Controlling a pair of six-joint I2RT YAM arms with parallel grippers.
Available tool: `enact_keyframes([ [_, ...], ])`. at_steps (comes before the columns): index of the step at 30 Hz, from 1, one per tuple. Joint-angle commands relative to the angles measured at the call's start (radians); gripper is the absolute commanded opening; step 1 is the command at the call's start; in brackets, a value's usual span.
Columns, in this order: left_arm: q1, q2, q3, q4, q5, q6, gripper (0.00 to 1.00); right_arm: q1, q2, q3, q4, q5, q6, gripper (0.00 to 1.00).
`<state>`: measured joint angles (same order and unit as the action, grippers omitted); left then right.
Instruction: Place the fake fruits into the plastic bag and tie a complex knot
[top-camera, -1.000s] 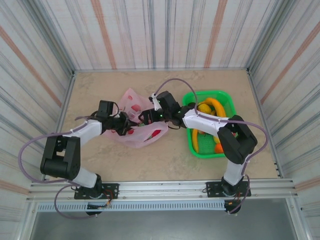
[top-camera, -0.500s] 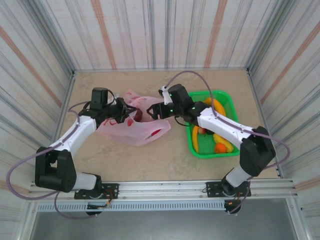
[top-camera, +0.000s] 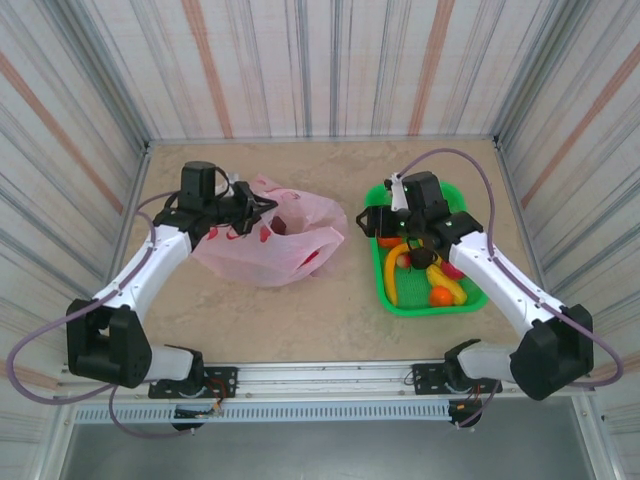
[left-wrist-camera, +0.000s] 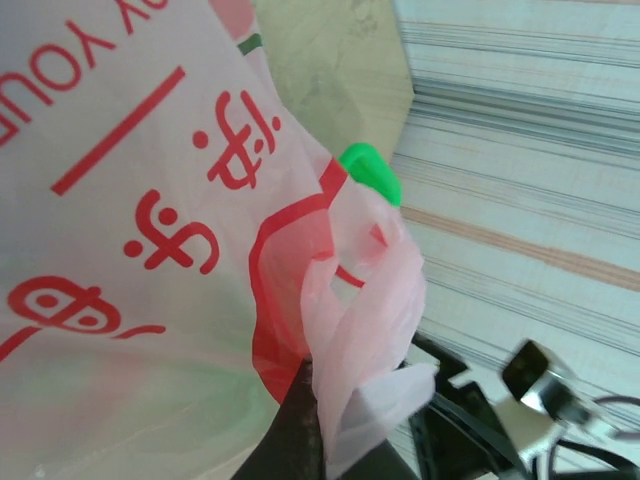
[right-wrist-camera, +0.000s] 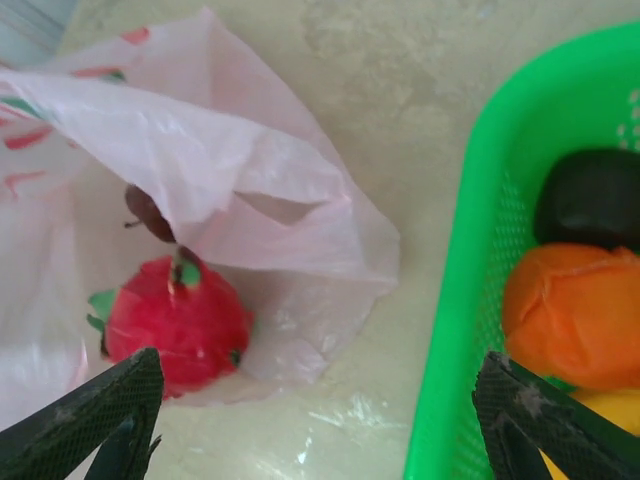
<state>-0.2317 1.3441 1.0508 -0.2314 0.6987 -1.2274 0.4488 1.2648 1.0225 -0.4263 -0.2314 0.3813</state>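
Left jaws tight on red-lettered bag (left-wrist-camera: 130, 290)

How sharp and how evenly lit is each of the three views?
Top external: sharp, evenly lit, only soft shadows. Left wrist: the plastic bag is near the lens, its red print soft. Right wrist: the red fruit looks bright and a little blurred in the bag's opening; the right gripper's fingers look dark.

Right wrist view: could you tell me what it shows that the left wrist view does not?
The right wrist adds a red fruit inside the bag, an orange fruit and a dark fruit in the basket, and the open right gripper. The left wrist adds red print on the bag, the left gripper shut on it, and striped wall. Both share bag, basket and table.
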Motion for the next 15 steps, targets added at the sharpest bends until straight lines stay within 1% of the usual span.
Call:
enact_keyframes([
  [1, -0.009, -0.027, 0.049, -0.002, 0.009, -0.024, 0.00, 0.025, 0.006, -0.050, 0.049, -0.079, 0.020, 0.80],
  [5, -0.009, -0.027, 0.043, -0.005, 0.001, -0.027, 0.00, 0.076, 0.124, -0.009, 0.119, -0.035, 0.008, 0.75],
  [9, -0.006, -0.032, 0.036, -0.003, 0.000, -0.028, 0.00, 0.087, 0.261, 0.084, 0.131, -0.016, -0.007, 0.72],
  [12, 0.000, -0.039, 0.035, -0.009, -0.002, -0.026, 0.00, 0.095, 0.345, 0.135, 0.152, -0.004, -0.010, 0.71],
  [15, 0.005, -0.046, 0.032, -0.017, -0.004, -0.021, 0.00, 0.096, 0.405, 0.171, 0.153, 0.038, -0.011, 0.72],
])
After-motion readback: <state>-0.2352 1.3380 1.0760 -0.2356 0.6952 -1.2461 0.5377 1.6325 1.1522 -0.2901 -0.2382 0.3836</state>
